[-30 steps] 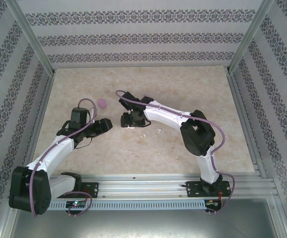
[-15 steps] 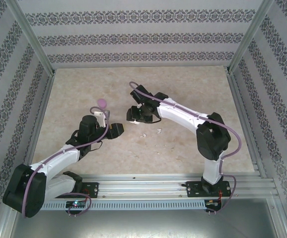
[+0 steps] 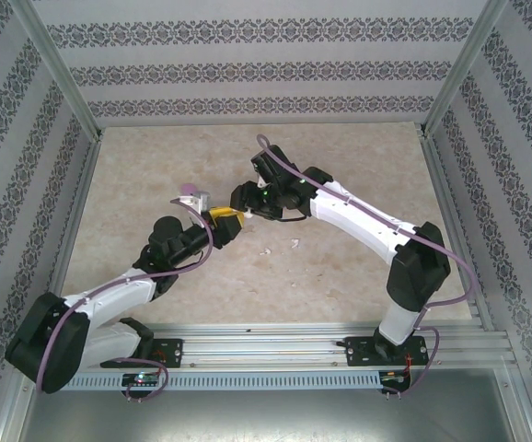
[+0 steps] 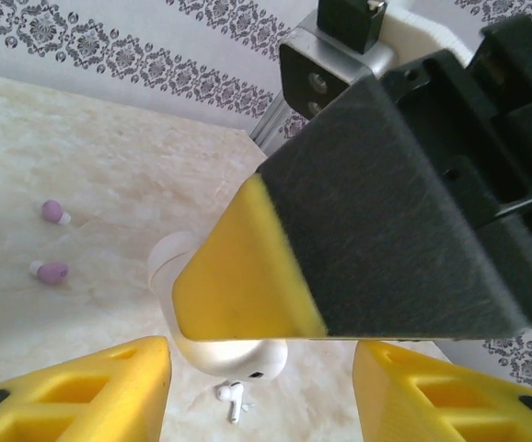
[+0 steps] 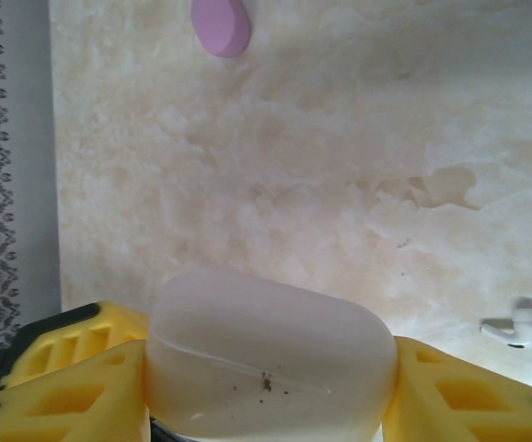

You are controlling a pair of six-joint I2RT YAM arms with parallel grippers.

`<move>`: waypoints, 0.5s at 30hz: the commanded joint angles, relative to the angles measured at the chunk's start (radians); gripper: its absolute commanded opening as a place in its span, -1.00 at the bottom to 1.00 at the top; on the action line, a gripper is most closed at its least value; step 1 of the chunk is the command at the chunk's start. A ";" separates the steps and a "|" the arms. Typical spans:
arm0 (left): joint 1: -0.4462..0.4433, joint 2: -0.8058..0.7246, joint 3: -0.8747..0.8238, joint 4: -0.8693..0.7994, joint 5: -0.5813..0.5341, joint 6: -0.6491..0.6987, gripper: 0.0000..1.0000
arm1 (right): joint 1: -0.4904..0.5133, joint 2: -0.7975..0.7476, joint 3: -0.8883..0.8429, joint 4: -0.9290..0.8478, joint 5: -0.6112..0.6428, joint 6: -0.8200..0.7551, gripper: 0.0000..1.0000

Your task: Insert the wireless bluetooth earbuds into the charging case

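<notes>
Two tools crowd one charging case (image 5: pixel 266 341): right tool (image 5: pixel 271 373) clamps it, left tool (image 4: pixel 261 368) gapes empty just beside, so a knock could dislodge it.

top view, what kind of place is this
Probably a robot test cell, not a home: a left arm and a right arm bolted to a metal rail at the near edge of a marble-look table, boxed in by wallpapered panels in an aluminium frame.

Robot lab test cell: aluminium frame (image 3: pixel 62 69), wallpapered walls (image 3: pixel 266 55), marble-look tabletop (image 3: pixel 367 166), slotted mounting rail (image 3: pixel 266 339).
</notes>
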 commanded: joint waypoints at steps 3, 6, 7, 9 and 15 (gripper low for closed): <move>-0.027 0.064 0.041 0.167 -0.038 0.008 0.04 | -0.011 -0.055 -0.005 0.020 -0.042 0.041 0.11; -0.031 0.107 0.054 0.213 -0.042 -0.007 0.00 | -0.012 -0.070 -0.021 0.037 -0.056 0.054 0.11; -0.031 0.120 0.058 0.227 -0.043 -0.012 -0.02 | -0.013 -0.075 -0.027 0.042 -0.060 0.060 0.11; -0.033 0.146 0.066 0.258 -0.045 -0.023 -0.04 | -0.012 -0.085 -0.033 0.049 -0.065 0.067 0.11; -0.032 0.191 0.100 0.300 -0.042 -0.046 -0.18 | -0.013 -0.112 -0.058 0.063 -0.065 0.078 0.11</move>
